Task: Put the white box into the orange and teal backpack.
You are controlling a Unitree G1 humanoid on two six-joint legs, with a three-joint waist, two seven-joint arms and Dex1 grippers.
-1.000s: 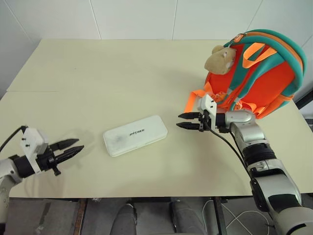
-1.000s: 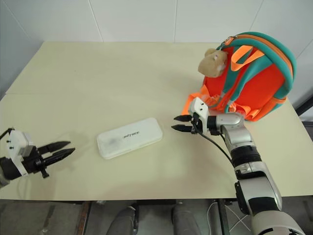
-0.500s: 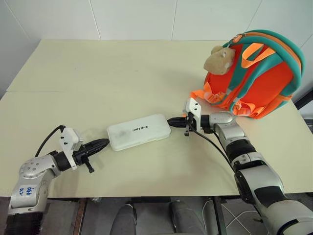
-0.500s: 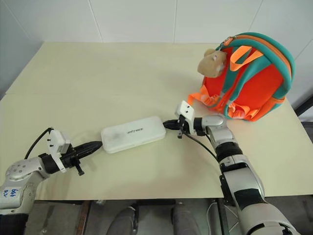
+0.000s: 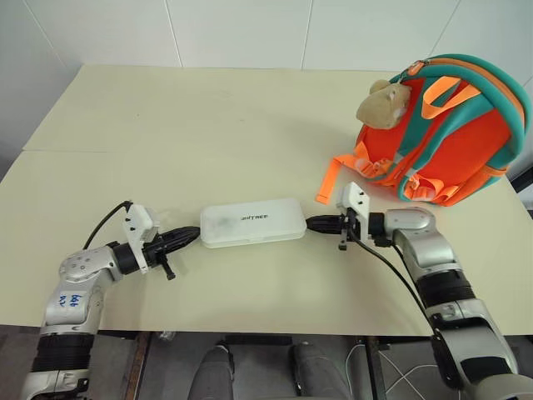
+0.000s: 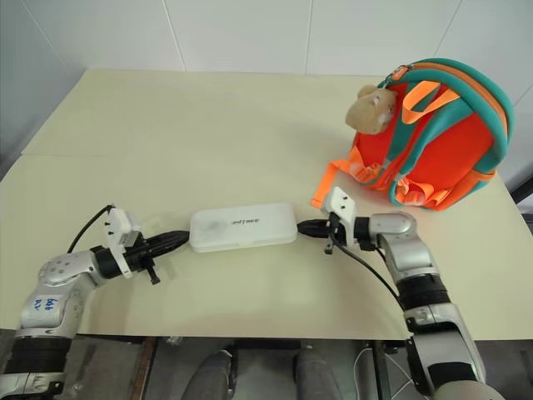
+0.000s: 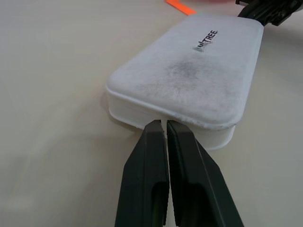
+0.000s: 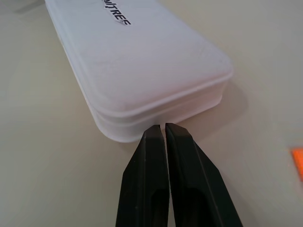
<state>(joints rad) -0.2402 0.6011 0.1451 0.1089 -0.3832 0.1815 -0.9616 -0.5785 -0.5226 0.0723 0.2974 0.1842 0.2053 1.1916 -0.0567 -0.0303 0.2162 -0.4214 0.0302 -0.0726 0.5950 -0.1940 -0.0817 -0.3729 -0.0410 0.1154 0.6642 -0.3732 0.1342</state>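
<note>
The white box (image 5: pixel 252 222) lies flat on the table near its front edge, lettering up. My left gripper (image 5: pixel 193 236) is shut, and its joined tips (image 7: pixel 164 124) press against the box's left end (image 7: pixel 199 75). My right gripper (image 5: pixel 310 222) is also shut, with its tips (image 8: pixel 164 127) against the box's right end (image 8: pixel 142 61). Neither gripper has anything between its fingers. The orange and teal backpack (image 5: pixel 450 142) stands upright at the back right, behind my right arm, with a tan plush animal (image 5: pixel 383 100) on its upper left.
An orange webbing strap (image 5: pixel 326 183) trails from the backpack onto the cream table (image 5: pixel 208 117), just behind my right gripper. The table's front edge runs close under both arms. A white wall rises behind the table.
Both grippers went from open to shut. The left one swung right to the box's end, the right one closed in on the other end. The box now lies straighter, a little further right.
</note>
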